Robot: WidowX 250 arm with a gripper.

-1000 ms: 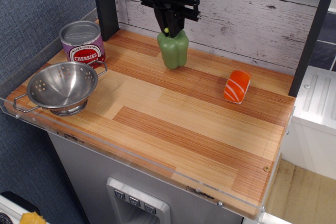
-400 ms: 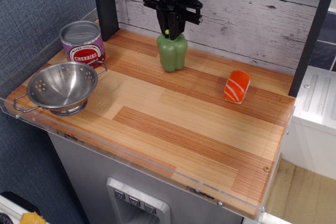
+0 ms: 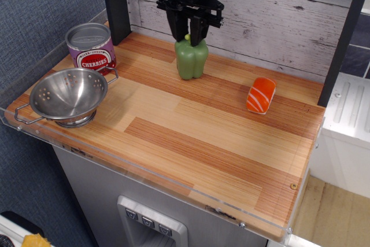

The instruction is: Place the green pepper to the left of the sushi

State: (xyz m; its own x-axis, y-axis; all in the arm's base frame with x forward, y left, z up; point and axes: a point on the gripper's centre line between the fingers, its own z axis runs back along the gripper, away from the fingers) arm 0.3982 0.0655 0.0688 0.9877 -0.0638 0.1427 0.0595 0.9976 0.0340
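Note:
The green pepper (image 3: 191,61) stands upright on the wooden table, near the back wall, well to the left of the sushi (image 3: 261,94). The sushi is a small orange-topped nigiri lying at the right of the table. My black gripper (image 3: 188,34) hangs straight above the pepper. Its fingers (image 3: 180,27) are spread apart on either side of the yellow-green stem and do not seem to press on it. A wide stretch of bare wood separates the pepper from the sushi.
A purple cherries can (image 3: 91,46) stands at the back left, with a steel colander (image 3: 68,95) in front of it. A dark post (image 3: 116,4) rises at the back left. The table's front edge (image 3: 173,186) has a clear lip. The white plank wall (image 3: 272,15) is close behind the pepper.
The gripper's fingers, closed on the pepper's stem before, have spread apart. The pepper has settled slightly lower and to the right and now stands on the table.

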